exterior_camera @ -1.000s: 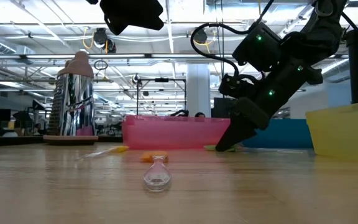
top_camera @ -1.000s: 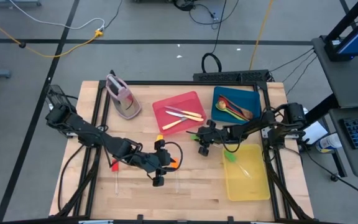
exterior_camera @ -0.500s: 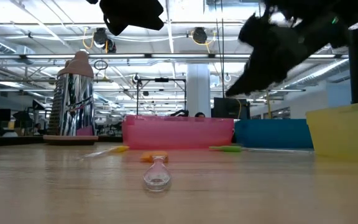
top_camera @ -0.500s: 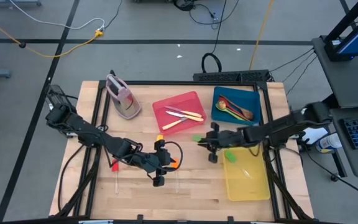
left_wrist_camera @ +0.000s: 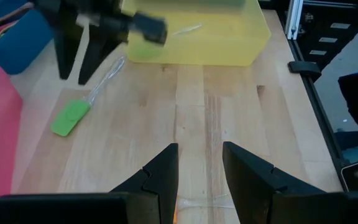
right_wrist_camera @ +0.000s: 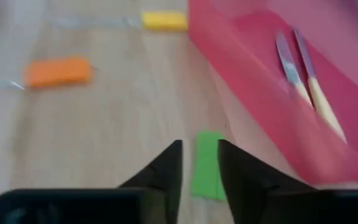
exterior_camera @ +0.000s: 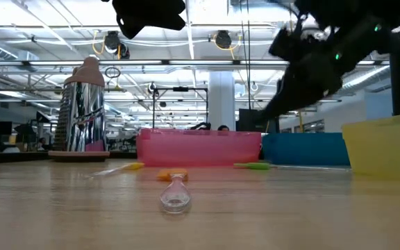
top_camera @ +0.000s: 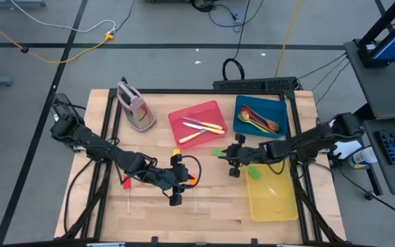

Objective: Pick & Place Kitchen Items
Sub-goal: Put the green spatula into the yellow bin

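Observation:
A green-headed, clear-handled utensil (top_camera: 218,152) lies flat on the table between the red tray (top_camera: 214,108) and the yellow tray (top_camera: 273,206). It also shows in the left wrist view (left_wrist_camera: 70,118) and the right wrist view (right_wrist_camera: 207,163). My right gripper (top_camera: 233,165) hangs open and empty above it (exterior_camera: 269,111), its fingers apart (left_wrist_camera: 79,59). My left gripper (top_camera: 175,191) is open and empty (left_wrist_camera: 201,168) above the table's near middle, beside an orange-headed utensil (top_camera: 191,180). Cream-handled knives (top_camera: 201,127) lie in the red tray and spoons (top_camera: 259,118) in the blue tray (top_camera: 280,106).
A pink-grey stand (top_camera: 136,110) stands at the far left. A yellow-headed piece (top_camera: 175,151) and a red-headed piece (top_camera: 125,182) lie on the table. Another green-headed piece (top_camera: 254,171) lies in the yellow tray. Bare wood shows along the near edge.
My right gripper has risen from the table, where its fingertips stood at the green-headed utensil, and has shifted a little toward the table's right edge. The green-headed utensil has stayed lying on the table.

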